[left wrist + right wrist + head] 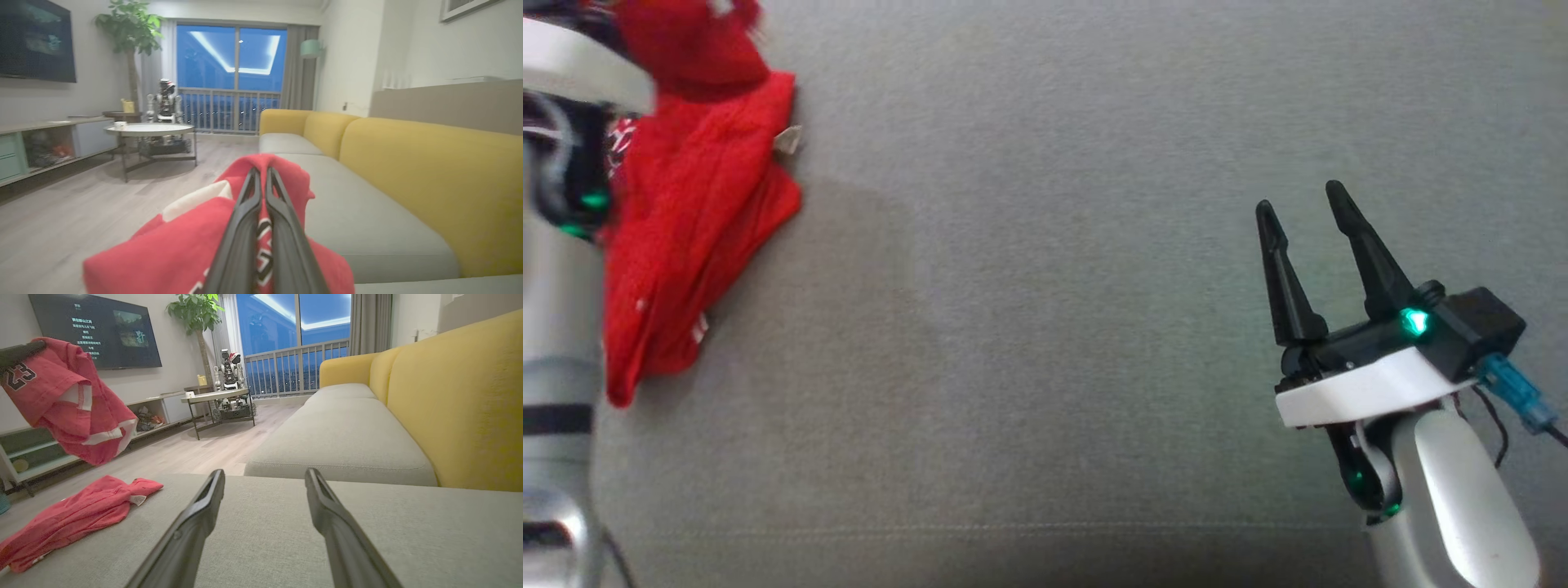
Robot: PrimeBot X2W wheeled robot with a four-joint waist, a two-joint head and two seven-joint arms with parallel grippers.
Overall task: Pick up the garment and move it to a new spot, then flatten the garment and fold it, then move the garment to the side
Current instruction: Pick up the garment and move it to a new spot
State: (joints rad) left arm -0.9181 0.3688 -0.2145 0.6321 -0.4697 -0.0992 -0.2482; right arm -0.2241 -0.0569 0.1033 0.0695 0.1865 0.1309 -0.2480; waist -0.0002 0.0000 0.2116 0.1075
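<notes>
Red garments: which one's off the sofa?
The numbered jersey, hanging from the shut left gripper; the other red garment lies on the grey cushion.

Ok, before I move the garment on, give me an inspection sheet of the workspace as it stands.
Surface: grey sofa seat, smooth fabric.
Job's things: red garment with a 23 on it, hanging in the air from the left gripper.
Clutter: second red cloth with a white tag, lying on the seat, apart from the hanging one.
Grippers: left shut on the red garment; right gripper open, holding nothing, above the seat.
Cables: blue plug and dark wires at the right wrist, away from both cloths.
Surroundings: yellow backrest, round table, television, plant.
</notes>
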